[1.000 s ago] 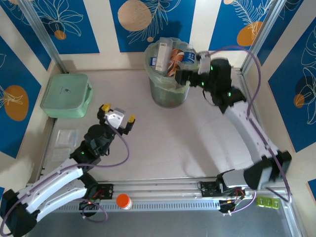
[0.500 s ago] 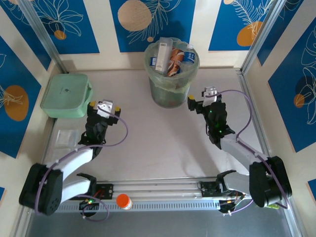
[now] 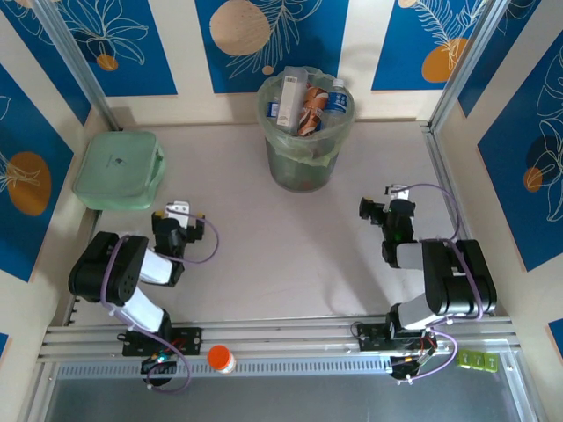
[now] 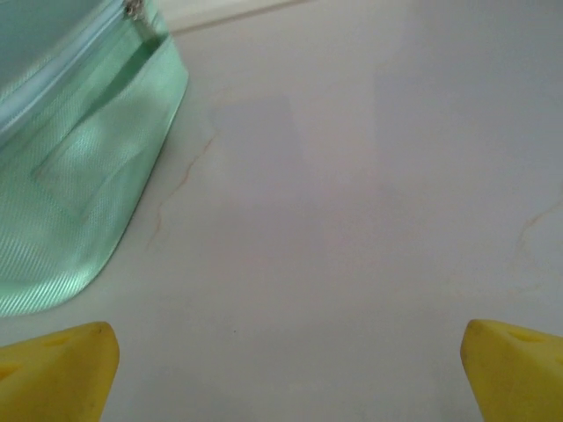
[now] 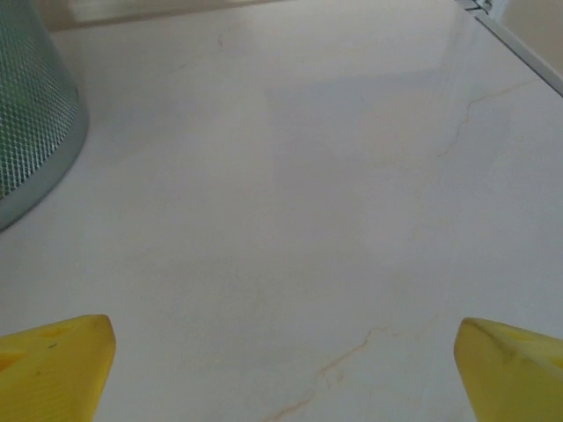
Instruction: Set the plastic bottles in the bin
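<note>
Now that the tall round grey-green bin point(image 3: 295, 171) brims with labelled plastic bottles point(image 3: 337, 99), my left gripper point(image 3: 179, 220) and right gripper point(image 3: 387, 207) have drawn back from it, gaping empty.

Grey-green bin point(image 3: 299, 176) with pale green bag point(image 3: 266, 110), plastic bottles point(image 3: 337, 98) marked blue and white, mint-green box point(image 3: 119, 170), pale desk point(image 3: 281, 255) with thin brown lines, blue walls point(image 3: 79, 44) with white leaves and orange circles, yellow fingertips point(image 4: 57, 374) on left tool point(image 4: 286, 374) and right tool point(image 5: 281, 369)
</note>
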Robot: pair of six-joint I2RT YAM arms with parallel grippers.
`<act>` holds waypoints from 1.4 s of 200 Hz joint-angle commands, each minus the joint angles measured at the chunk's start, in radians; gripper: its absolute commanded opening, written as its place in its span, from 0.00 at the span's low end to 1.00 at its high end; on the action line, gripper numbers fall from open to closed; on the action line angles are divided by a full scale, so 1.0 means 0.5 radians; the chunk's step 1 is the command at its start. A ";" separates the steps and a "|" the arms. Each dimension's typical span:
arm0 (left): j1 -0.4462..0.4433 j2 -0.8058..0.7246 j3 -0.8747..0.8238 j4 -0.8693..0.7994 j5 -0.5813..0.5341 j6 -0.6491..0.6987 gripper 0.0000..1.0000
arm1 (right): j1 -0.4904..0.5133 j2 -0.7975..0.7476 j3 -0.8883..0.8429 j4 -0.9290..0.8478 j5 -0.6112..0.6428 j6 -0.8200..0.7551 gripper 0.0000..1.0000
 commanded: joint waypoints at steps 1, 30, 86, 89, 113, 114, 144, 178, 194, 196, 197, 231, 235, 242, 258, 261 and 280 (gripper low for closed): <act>0.054 -0.057 0.209 -0.184 0.323 -0.030 0.99 | 0.010 0.002 0.099 -0.003 -0.384 -0.047 0.99; 0.132 -0.057 0.261 -0.295 0.404 -0.095 0.99 | -0.008 0.049 0.149 -0.004 -0.509 -0.077 0.99; 0.129 -0.063 0.213 -0.209 0.546 -0.035 0.99 | -0.078 0.036 0.127 0.022 -0.882 -0.136 0.99; 0.129 -0.063 0.215 -0.208 0.548 -0.036 0.99 | -0.073 0.037 0.125 0.025 -0.891 -0.147 0.99; 0.126 -0.062 0.227 -0.246 0.189 -0.153 0.99 | -0.054 0.043 0.141 -0.005 -0.708 -0.092 0.99; 0.126 -0.062 0.218 -0.228 0.163 -0.163 0.99 | -0.049 0.042 0.144 -0.011 -0.669 -0.081 0.99; 0.083 -0.048 0.232 -0.210 0.098 -0.134 0.99 | 0.024 0.044 0.139 0.005 -0.289 -0.031 0.99; 0.113 -0.056 0.258 -0.285 0.391 -0.078 0.99 | -0.065 0.042 0.120 0.037 -0.849 -0.140 0.99; 0.119 -0.053 0.265 -0.298 0.402 -0.084 0.99 | -0.076 0.039 0.129 0.013 -0.893 -0.144 0.99; 0.122 -0.053 0.269 -0.305 0.408 -0.087 0.99 | -0.077 0.042 0.130 0.020 -0.896 -0.139 0.99; 0.124 -0.053 0.269 -0.307 0.410 -0.090 0.99 | -0.079 0.043 0.130 0.024 -0.895 -0.137 0.99; 0.147 -0.050 0.283 -0.331 0.433 -0.107 0.99 | -0.055 0.050 0.178 -0.064 -0.657 -0.076 0.99; 0.147 -0.052 0.282 -0.330 0.434 -0.107 0.99 | -0.051 0.047 0.179 -0.071 -0.652 -0.077 0.99; 0.150 -0.053 0.279 -0.327 0.437 -0.107 0.99 | -0.043 0.047 0.179 -0.069 -0.642 -0.082 0.99; 0.150 -0.058 0.274 -0.320 0.440 -0.111 0.99 | -0.012 0.042 0.167 -0.055 -0.583 -0.102 0.99; 0.150 -0.059 0.270 -0.317 0.440 -0.111 0.99 | -0.006 0.041 0.164 -0.050 -0.571 -0.106 0.99; 0.150 -0.062 0.253 -0.288 0.437 -0.104 0.99 | -0.003 0.038 0.156 -0.037 -0.556 -0.104 0.99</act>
